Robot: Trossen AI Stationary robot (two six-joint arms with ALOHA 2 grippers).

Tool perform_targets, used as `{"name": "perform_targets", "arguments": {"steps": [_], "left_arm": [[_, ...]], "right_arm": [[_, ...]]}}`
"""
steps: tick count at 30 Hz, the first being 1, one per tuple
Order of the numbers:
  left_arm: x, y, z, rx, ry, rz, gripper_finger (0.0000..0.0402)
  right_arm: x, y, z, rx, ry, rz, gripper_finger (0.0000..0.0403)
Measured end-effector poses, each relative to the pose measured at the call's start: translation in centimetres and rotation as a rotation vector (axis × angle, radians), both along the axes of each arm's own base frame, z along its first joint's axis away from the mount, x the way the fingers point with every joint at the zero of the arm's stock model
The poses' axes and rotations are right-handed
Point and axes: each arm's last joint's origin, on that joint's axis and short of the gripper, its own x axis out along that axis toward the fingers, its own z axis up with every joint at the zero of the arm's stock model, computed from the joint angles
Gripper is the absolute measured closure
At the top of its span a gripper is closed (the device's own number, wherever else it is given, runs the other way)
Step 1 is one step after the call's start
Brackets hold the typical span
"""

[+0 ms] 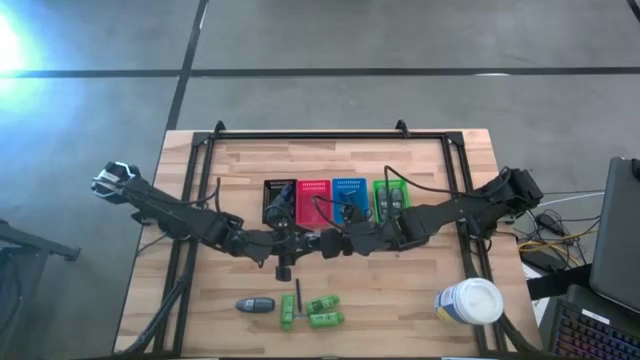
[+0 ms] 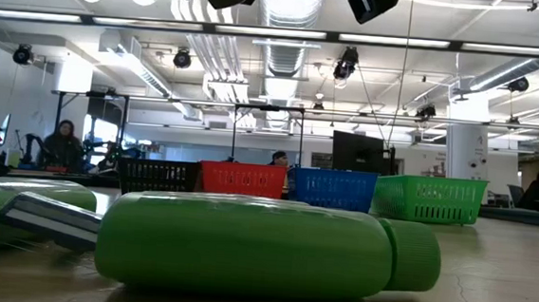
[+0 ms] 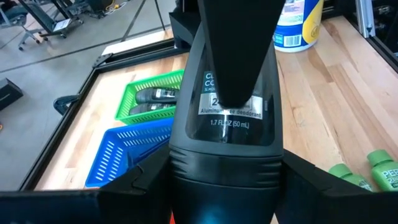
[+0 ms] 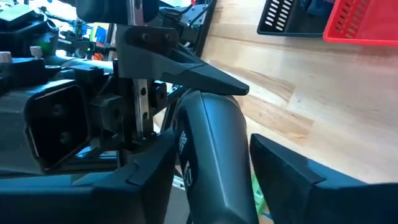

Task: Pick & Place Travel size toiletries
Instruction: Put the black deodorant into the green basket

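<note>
A dark deodorant container (image 3: 227, 127) with a white label hangs above the table's middle, held in my left gripper. My left gripper (image 1: 293, 243) comes from the left and is shut on it. My right gripper (image 1: 322, 243) comes from the right and is closing on the same container (image 4: 211, 143). Near the front edge lie three green bottles (image 1: 322, 303), a dark grey oval container (image 1: 255, 304) and a thin black stick (image 1: 298, 297). One green bottle (image 2: 253, 245) lies on its side. My left gripper pinches the container's ribbed dark end (image 3: 224, 165) between its two fingers, coming from the table's left and slanting a little down. The container points out ahead of the fingers, clear of the table. My right gripper has the container's rounded body (image 4: 208, 124) between its two fingers, coming from the table's right. One of its fingers (image 3: 239, 43) lies flat over the labelled face. The container is clear of the table.
Four mesh baskets stand in a row at mid-table: black (image 1: 279, 195), red (image 1: 313, 197), blue (image 1: 349, 195) and green (image 1: 390, 197). The green basket holds dark tubes (image 3: 155, 96). A large white canister (image 1: 470, 302) stands at the front right. A black frame (image 1: 330, 135) borders the table.
</note>
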Motion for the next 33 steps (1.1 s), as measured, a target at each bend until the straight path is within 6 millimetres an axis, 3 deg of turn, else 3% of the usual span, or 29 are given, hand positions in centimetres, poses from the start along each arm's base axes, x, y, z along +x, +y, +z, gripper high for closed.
{"name": "perform_targets", "arguments": {"steps": [10, 21, 33], "left_arm": [[0.0, 0.1, 0.0, 0.002, 0.003, 0.003, 0.0196], [0.1, 0.3, -0.1, 0.001, 0.002, 0.011, 0.0125], [-1.0, 0.7, -1.6, 0.033, 0.186, 0.043, 0.0118]], "right_arm": [[0.0, -0.1, 0.0, 0.015, 0.004, 0.01, 0.0256], [0.0, -0.1, 0.0, 0.027, 0.005, 0.006, 0.0262], [-1.3, -0.8, -1.2, -0.025, 0.185, -0.052, 0.0264]]}}
